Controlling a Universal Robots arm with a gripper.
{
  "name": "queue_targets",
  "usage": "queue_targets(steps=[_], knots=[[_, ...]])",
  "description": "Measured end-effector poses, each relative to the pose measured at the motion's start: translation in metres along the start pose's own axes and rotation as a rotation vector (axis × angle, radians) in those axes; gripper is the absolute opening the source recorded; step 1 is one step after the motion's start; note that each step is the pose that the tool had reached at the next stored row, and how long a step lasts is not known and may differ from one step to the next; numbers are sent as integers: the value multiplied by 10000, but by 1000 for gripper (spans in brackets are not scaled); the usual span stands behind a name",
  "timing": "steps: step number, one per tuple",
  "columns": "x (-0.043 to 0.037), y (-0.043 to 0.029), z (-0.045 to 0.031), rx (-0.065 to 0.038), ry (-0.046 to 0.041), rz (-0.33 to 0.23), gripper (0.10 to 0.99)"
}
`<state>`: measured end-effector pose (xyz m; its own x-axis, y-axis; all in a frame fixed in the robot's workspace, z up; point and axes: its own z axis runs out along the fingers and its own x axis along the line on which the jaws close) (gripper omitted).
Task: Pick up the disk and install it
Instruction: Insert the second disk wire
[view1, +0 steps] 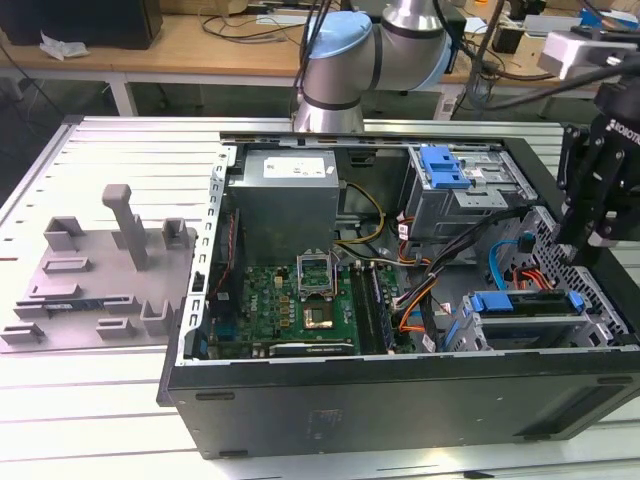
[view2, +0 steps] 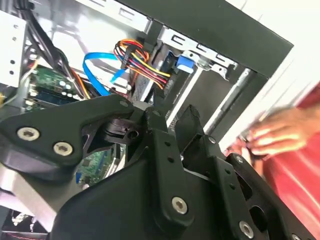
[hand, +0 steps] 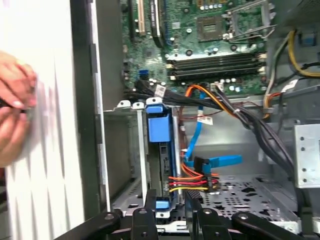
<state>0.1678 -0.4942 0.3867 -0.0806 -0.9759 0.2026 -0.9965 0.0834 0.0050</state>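
While the gripper (view1: 590, 235) hovers, jaws half open, the disk (hand: 159, 150) sits in the drive cage (view1: 520, 320) at the exterior view's right; rigid, probably shock-sensitive, best held by its carrier edges.

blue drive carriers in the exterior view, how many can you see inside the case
2: one blue carrier in the upper drive cage at the back, one blue carrier holding the disk in the lower bay below the gripper. Cables may hide others.

The exterior view looks down over the open computer case (view1: 400, 390); both wrist views peer closely into its drive bay (hand: 160, 165) corner.
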Motion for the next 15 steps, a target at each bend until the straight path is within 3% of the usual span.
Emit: queue_targets(steps=[2,3,5,6,7,10,11,15], knots=[[-138,12,-29,25,530,7,365],[-198,17,-39,39,696,11,365],[-303,28,-50,57,936,17,365],[-348,36,-52,64,1015,20,365],[-449,66,-55,77,1168,23,365],[-504,259,-31,99,1452,28,365],[-508,271,-12,106,1545,33,365],[-520,271,35,75,1625,160,365]])
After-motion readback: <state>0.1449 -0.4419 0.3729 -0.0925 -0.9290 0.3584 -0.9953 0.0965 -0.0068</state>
